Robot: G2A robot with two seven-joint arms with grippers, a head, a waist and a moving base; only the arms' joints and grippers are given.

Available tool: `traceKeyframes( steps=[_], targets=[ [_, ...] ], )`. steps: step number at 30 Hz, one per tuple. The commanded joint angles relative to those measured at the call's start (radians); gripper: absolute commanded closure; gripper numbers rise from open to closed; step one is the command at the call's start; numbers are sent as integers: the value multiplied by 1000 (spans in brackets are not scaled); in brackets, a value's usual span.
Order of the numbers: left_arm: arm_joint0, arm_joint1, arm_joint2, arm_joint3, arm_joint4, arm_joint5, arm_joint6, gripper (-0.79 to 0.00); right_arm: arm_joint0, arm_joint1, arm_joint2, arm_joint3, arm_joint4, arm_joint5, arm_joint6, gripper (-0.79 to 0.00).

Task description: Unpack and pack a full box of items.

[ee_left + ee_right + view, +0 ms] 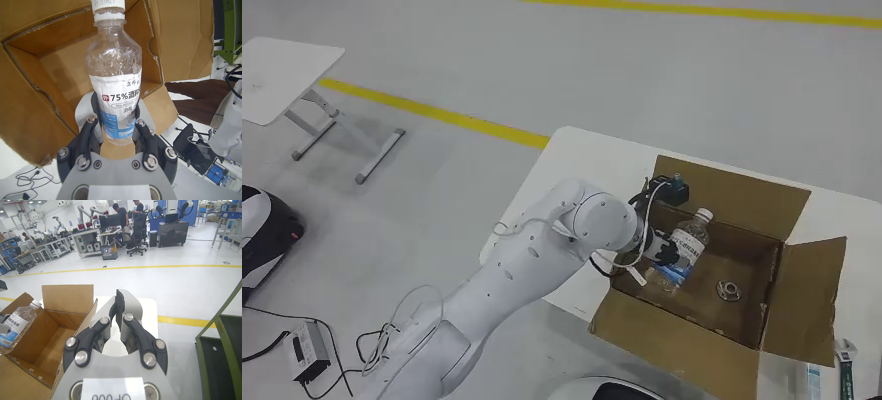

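An open cardboard box [747,205] stands on the white table [572,160], flaps spread outward. My left gripper [662,252] is shut on the lower, labelled half of a clear plastic bottle [689,245] with a white cap, held tilted over the box's near-left inside corner. In the left wrist view the bottle [115,75] stands between the fingers [140,113] of the left gripper [117,108], cap pointing up. A small ring-shaped item [729,290] lies on the box floor. My right gripper [118,306] is shut on nothing, beside the box [56,321] over bare table, with the bottle [17,321] off to one side.
A green-framed rack [219,347] stands close beside the right gripper. A small packet [844,352] lies past the box's right flap. A white folding side table [282,75] stands on the floor far left, by a yellow floor line [432,112].
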Motion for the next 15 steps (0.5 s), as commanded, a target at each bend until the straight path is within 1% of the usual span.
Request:
traceKeyframes(
  steps=[1,10,15],
  targets=[
    [-18,-7,22,35,-6,35,2,0,0,0,0,0,0,0,0,0],
    [-100,-42,139,164,-13,162,-38,0,0,0,0,0,0,0,0,0],
    [-121,-55,188,228,-18,180,-28,0,0,0,0,0,0,0,0,0]
  ],
)
